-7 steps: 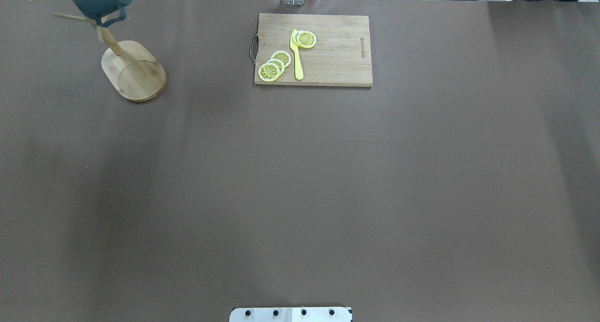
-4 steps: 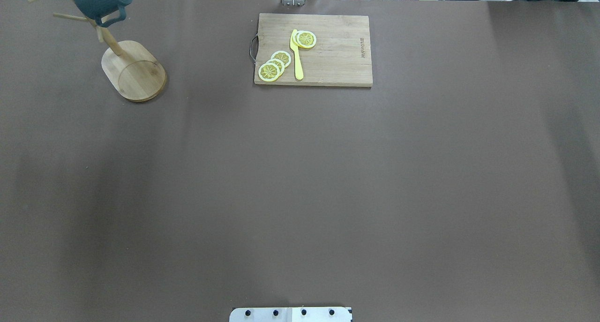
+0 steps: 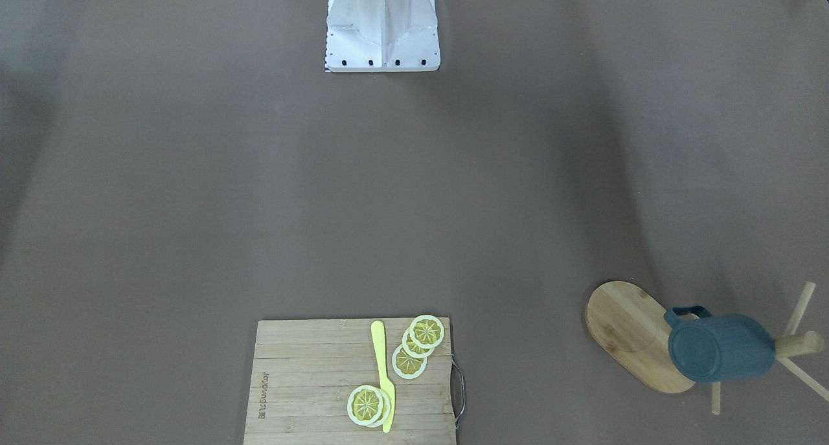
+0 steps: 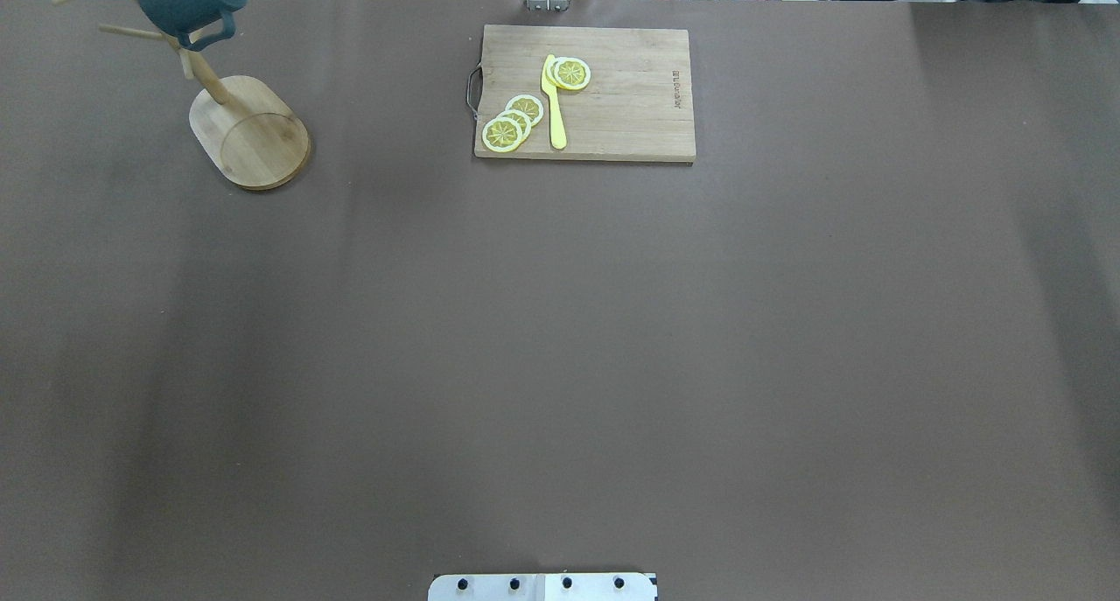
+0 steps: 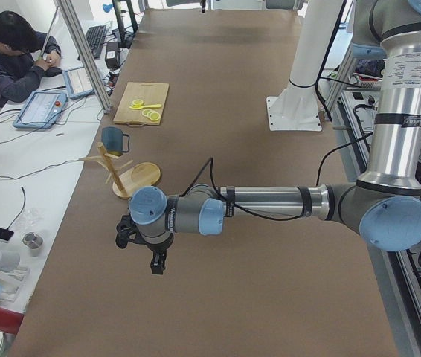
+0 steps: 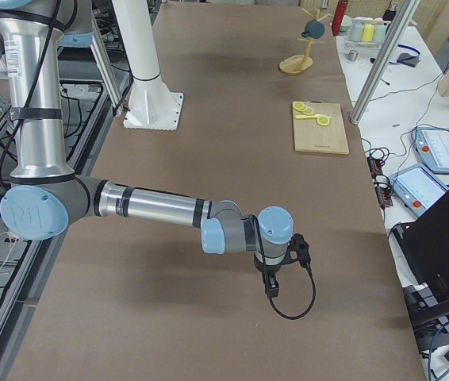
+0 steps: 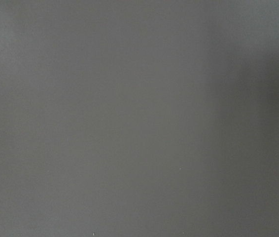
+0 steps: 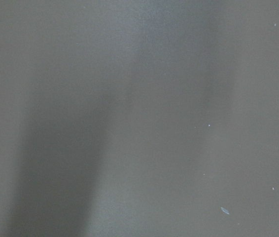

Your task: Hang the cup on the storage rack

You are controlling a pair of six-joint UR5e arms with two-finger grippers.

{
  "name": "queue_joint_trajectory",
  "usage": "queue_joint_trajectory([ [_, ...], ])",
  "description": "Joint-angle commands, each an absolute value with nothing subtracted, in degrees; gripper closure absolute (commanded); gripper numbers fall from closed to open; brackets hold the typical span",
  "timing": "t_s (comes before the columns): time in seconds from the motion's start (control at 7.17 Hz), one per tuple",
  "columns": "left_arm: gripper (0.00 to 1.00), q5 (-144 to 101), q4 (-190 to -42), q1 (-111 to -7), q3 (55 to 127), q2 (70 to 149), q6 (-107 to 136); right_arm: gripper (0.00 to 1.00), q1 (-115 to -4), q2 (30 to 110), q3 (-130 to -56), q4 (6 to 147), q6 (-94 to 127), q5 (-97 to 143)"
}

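The dark slate-blue cup (image 4: 188,2) hangs with its mouth over a peg of the bamboo storage rack (image 4: 254,137) at the far left of the table. It lies on its side with its bottom toward the front camera (image 3: 722,348); the rack's oval base (image 3: 622,328) is beneath it. No gripper touches it. My left gripper (image 5: 156,262) shows only in the exterior left view, pointing down over bare table well short of the rack (image 5: 140,176). My right gripper (image 6: 270,283) shows in the exterior right view and at the top edge of the exterior left view, far from the cup (image 6: 315,28). I cannot tell whether either is open or shut.
A rectangular wooden cutting board (image 4: 630,102) with lemon slices (image 4: 512,122) and a yellow knife (image 4: 554,102) lies at the far middle. The robot's base plate (image 3: 382,50) stands at the near edge. A person (image 5: 10,59) sits beyond the table's far side.
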State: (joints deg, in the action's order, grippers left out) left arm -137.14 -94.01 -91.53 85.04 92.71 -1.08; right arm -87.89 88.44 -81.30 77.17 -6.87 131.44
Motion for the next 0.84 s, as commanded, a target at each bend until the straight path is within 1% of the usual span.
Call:
queue_joint_trajectory([
  [0.0,0.01,-136.94,-93.78,-91.49,84.56,91.41,-0.97,0.00,-87.89,88.59,-81.30,77.17,-6.86,131.40],
  [0.14,0.01,-136.76,-93.78,-91.49,84.99,91.49,-1.31,0.00,-87.89,88.59,-81.39,77.17,-6.86,131.48],
  [0.7,0.01,-136.67,-93.78,-91.49,91.91,90.53,-1.41,0.00,-87.19,88.77,-81.04,77.08,-7.03,131.40],
])
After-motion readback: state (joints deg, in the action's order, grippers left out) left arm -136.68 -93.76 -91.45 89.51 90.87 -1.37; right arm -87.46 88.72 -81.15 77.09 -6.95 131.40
